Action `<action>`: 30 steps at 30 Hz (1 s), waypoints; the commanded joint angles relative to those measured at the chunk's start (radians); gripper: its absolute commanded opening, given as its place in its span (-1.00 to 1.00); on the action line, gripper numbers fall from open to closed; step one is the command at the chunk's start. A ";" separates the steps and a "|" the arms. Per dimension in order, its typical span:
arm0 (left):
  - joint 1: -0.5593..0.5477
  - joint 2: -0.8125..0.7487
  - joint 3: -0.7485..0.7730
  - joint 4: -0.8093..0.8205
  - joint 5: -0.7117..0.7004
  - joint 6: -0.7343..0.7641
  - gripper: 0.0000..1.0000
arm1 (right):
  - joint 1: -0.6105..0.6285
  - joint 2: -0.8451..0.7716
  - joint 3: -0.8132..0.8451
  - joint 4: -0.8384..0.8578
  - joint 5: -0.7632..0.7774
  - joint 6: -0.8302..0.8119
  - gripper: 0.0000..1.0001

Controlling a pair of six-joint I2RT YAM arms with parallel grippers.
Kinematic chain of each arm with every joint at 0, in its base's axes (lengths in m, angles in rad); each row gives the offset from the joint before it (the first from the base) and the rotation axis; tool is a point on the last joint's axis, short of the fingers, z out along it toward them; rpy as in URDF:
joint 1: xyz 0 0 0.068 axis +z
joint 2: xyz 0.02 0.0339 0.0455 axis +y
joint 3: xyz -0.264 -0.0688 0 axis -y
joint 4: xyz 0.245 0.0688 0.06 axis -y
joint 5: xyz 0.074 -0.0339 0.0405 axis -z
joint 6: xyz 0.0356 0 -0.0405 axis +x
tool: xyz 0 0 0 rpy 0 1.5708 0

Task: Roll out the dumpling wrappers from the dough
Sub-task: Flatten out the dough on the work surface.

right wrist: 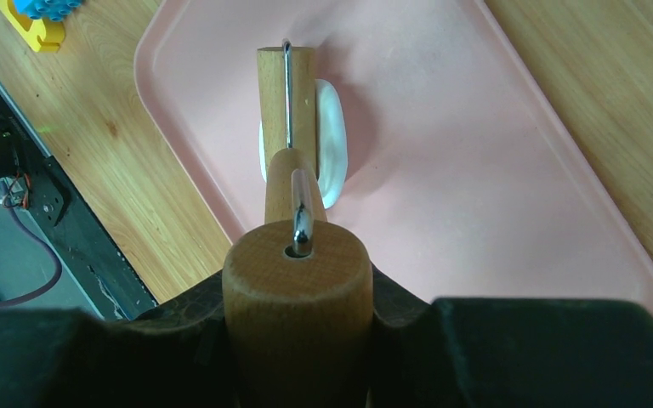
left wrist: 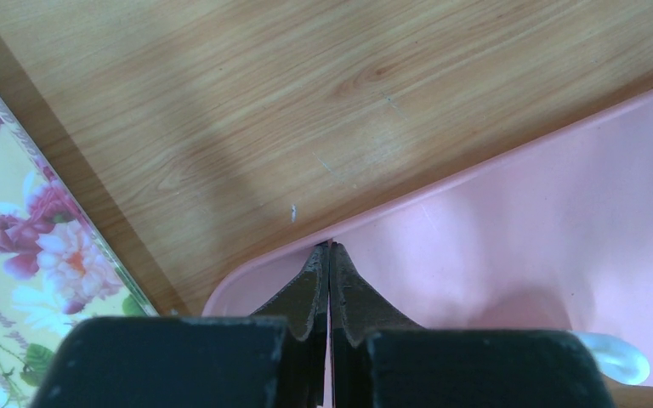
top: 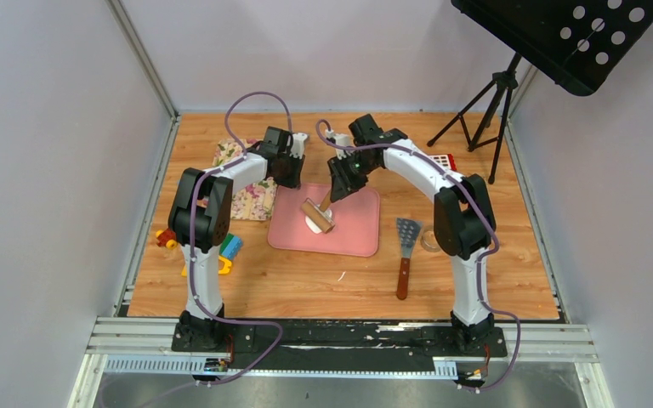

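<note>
A flattened oval of white dough [top: 313, 224] [right wrist: 332, 140] lies on the pink mat [top: 357, 234] [right wrist: 493, 170], left of its middle. The wooden rolling pin [top: 317, 213] [right wrist: 286, 93] rests across the dough and hides its centre. My right gripper [top: 334, 194] [right wrist: 296, 293] is shut on the pin's round wooden handle, above and behind the roller. My left gripper [top: 294, 177] [left wrist: 330, 248] is shut, holding nothing, its tips at the rim of the mat [left wrist: 510, 238] at the far left corner. No dumpling wrappers are in view.
A floral cloth [top: 251, 187] [left wrist: 25, 246] lies left of the mat. Toy blocks [top: 221, 251] sit near the left arm. A slotted spatula [top: 405, 255] and a small metal ring [top: 429, 240] lie right of the mat. A tripod stand [top: 489, 110] is at the back right.
</note>
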 commanded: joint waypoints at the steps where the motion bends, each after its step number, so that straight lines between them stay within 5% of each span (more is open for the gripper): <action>1: 0.001 0.008 -0.005 -0.010 -0.035 0.001 -1.00 | 0.051 0.122 -0.061 -0.021 0.131 -0.034 -1.00; 30: 0.001 0.015 -0.005 -0.015 -0.047 -0.002 -1.00 | -0.160 0.038 -0.135 -0.019 0.260 -0.085 -1.00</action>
